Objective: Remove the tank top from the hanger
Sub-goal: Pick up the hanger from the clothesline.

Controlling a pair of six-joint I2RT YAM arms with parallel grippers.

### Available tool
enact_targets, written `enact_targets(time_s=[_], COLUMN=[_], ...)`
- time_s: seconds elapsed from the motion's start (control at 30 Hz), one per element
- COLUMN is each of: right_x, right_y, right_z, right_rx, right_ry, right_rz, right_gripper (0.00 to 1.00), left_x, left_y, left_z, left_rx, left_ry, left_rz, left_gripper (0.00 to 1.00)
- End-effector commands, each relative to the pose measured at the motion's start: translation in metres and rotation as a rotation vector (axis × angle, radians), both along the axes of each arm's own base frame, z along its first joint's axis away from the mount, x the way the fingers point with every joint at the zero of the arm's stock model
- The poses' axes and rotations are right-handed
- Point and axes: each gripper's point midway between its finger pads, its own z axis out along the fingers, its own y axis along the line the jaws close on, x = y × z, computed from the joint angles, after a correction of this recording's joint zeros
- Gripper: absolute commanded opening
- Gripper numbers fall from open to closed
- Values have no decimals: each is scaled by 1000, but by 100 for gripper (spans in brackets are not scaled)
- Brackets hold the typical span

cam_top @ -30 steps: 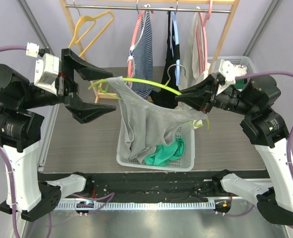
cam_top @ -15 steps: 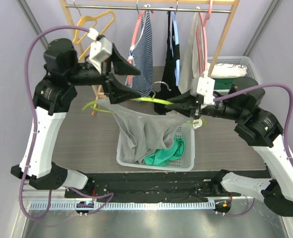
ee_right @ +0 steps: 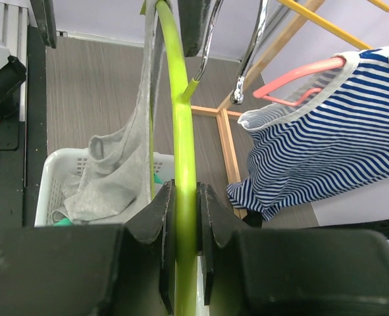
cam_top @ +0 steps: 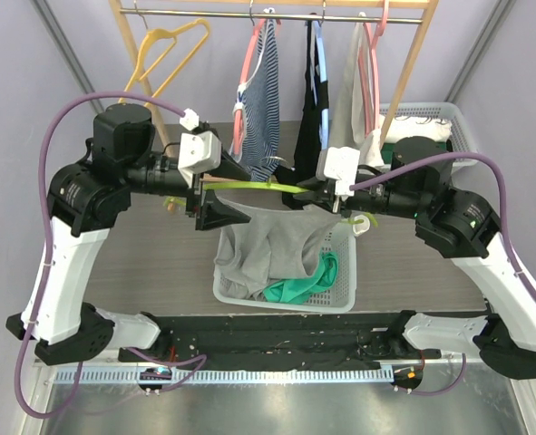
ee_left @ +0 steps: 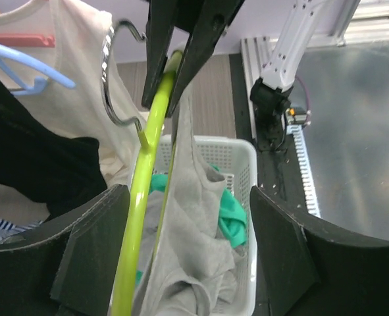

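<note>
The tank top (cam_top: 272, 237) is plain light gray, thin and soft. It is draped over a lime-green hanger (cam_top: 249, 185) held level above the middle of the counter (cam_top: 150, 263). One strap runs along the hanger's green arm, and the body sags in loose folds into the white slatted basket (cam_top: 340, 304) at the near middle. There its hem bunches beside a teal-green garment (cam_top: 306, 276).

The right end effector (cam_top: 316, 192) is clenched on the hanger; the right wrist view shows its 2 fingers (ee_right: 156, 224) pressed against either side of the green bar, near the metal hook (cam_top: 302, 163).

The left end effector (cam_top: 240, 193) is released, its 2 black fingers (ee_left: 89, 243) spread wide. The green bar and the gray strap pass between them, and the left wrist view shows a gap only on the right side.

On the far wooden rack (cam_top: 277, 11) hang a navy-and-white striped top (cam_top: 263, 109) on a pink hanger, a black garment (cam_top: 308, 118), a cream one (cam_top: 349, 100) and a bare yellow hanger (cam_top: 163, 45).
</note>
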Motion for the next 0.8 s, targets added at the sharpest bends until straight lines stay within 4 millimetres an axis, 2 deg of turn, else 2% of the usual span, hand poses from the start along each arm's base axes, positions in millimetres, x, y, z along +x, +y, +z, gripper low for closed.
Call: enact_targets(time_s=[0.0,0.13,0.27,0.43,0.47,0.53,0.57,0.67,0.7,0.77], right_x=[-6,-7,-6,-2,-2,2,3,11,14,21], right_y=[-5,0,3,6,6,9,8,8,8,5], right_z=[45,40,32,31,32,34,36,40,36,43], right_rx=[93,83,68,68,69,69,75,93,101,141], right_ry=[-115,-99,-82,-84,-89,-91,-95,-102,-86,-97], right_rz=[0,14,14,6,6,-3,-8,-50,-68,-116], right_gripper=[1,1,1,1,1,1,1,1,1,3], left_x=[8,29,42,37,33,27,24,20,19,22], left_y=[3,-4,-12,-16,-16,-17,-16,-16,-14,-16], left_z=[-15,-19,-9,-15,-23,-31,-37,-39,-36,-33], left_rx=[58,79,43,70,95,123,150,169,163,154], left_ry=[-51,-72,-112,-103,-79,-70,-69,-93,-103,-123], left_rz=[32,77,111,84,67,40,28,26,30,48], left_gripper=[75,66,60,51,43,35,27,11,9,6])
